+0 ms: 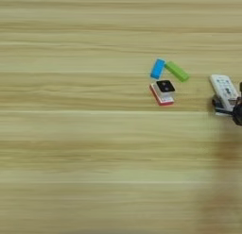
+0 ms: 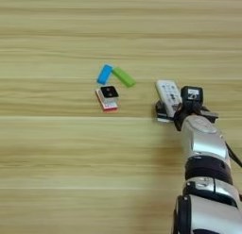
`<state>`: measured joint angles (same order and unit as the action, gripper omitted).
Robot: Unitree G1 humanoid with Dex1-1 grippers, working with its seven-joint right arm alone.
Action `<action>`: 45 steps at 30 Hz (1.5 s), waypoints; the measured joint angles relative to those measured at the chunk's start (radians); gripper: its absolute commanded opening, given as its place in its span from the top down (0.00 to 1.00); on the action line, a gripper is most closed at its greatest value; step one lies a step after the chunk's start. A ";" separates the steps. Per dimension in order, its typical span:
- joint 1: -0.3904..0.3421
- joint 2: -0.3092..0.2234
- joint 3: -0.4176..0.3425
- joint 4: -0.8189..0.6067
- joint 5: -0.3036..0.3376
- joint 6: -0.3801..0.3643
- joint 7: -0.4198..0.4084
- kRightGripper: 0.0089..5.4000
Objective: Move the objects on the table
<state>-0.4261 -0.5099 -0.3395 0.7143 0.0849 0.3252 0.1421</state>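
On the tan wooden table (image 2: 56, 171) a blue bar (image 2: 104, 74) and a green bar (image 2: 124, 77) meet at their far ends like a roof. Just below them a white square piece with a black top (image 2: 109, 92) rests on a red-edged flat white piece (image 2: 108, 105). To the right lies a slim white remote control (image 2: 168, 92), pointing away from me. My right gripper (image 2: 176, 108) is at the remote's near end, with black parts on both sides of it. In the left eye view only the gripper's edge (image 1: 227, 108) shows beside the remote (image 1: 223, 87).
My silver forearm (image 2: 204, 148) runs from the bottom right corner up to the gripper and casts a shadow on the wood to its left. The small pieces lie about a hand's width left of the remote.
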 measured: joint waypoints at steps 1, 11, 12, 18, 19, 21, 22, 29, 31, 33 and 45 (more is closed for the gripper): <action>-0.001 0.000 0.000 0.001 0.000 0.000 0.001 0.00; -0.008 -0.004 0.008 0.014 0.000 -0.002 0.019 0.15; -0.009 -0.004 0.009 0.015 0.000 -0.003 0.019 0.17; -0.017 -0.004 0.017 0.027 0.000 -0.005 0.028 0.29; -0.018 -0.004 0.018 0.028 0.000 -0.006 0.030 0.32; -0.020 -0.004 0.020 0.030 0.000 -0.006 0.035 0.34; -0.020 -0.004 0.020 0.031 0.000 -0.006 0.037 0.37; -0.020 -0.004 0.023 0.033 0.000 -0.009 0.039 0.46; -0.020 -0.004 0.023 0.034 0.000 -0.010 0.040 0.46; -0.021 -0.004 0.023 0.036 0.000 -0.012 0.040 0.46; -0.021 -0.004 0.026 0.039 -0.001 -0.016 0.040 0.46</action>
<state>-0.4473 -0.5142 -0.3139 0.7536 0.0843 0.3089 0.1824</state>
